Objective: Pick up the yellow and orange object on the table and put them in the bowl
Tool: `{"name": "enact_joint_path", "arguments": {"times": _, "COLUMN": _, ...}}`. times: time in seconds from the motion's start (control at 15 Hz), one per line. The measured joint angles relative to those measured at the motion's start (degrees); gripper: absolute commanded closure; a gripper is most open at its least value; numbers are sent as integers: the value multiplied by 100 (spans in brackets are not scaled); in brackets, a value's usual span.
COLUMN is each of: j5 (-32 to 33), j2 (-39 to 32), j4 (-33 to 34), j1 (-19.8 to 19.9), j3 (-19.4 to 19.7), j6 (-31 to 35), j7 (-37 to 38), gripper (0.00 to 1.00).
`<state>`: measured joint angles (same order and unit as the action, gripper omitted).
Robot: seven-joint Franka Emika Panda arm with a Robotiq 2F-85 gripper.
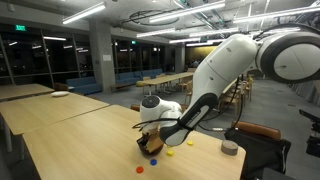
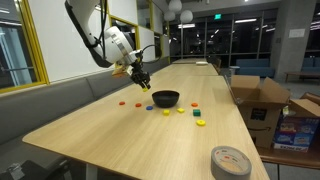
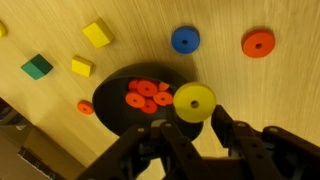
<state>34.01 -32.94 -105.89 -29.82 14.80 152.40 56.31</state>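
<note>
Hand: the hand (image 3: 196, 122) is clenched on a yellow disc (image 3: 194, 102). The wrist view shows the disc at the fingertips, looking larger than the loose pieces. The fingers are dark and blurred, and the lower edge cuts them off, so the exact contact is hard to make out.
Bowl: the black bowl (image 3: 112, 85) sits on the desk (image 3: 230, 85) below the hand. The held disc overlaps its rim in the wrist view.
In the bowl: a cluster of orange discs (image 3: 145, 95). They overlap, so the count is unclear.
Loose pieces: a small orange disc (image 3: 85, 106) lies just beside the rim. Farther off lie two yellow blocks (image 3: 97, 33), a green block (image 3: 38, 67), a blue disc (image 3: 185, 40) and a far orange disc (image 3: 258, 43).
Exterior views: in an exterior view the hand (image 2: 140, 76) hovers above and to one side of the bowl (image 2: 165, 99). The pieces there are only coloured dots. In an exterior view the hand (image 1: 150, 140) hides most of the bowl.
Other: a tape roll (image 2: 230, 162) sits well apart, near the desk's edge.
</note>
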Motion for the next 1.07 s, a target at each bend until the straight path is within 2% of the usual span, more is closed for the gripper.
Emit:
{"name": "enact_joint_path", "arguments": {"times": 0.8, "j5": 26, "j2": -1120, "j4": 1127, "j1": 516, "j3": 7, "j6": 52, "j7": 21, "gripper": 75}}
{"name": "enact_joint_path", "arguments": {"times": 0.87, "j5": 25, "j2": -1173, "j4": 1185, "j1": 529, "j3": 12, "j6": 52, "j7": 21, "gripper": 42}}
{"name": "enact_joint_path", "arguments": {"times": 1.07, "j5": -1, "j2": -1316, "j4": 1305, "j1": 561, "j3": 16, "j6": 52, "j7": 21, "gripper": 20}}
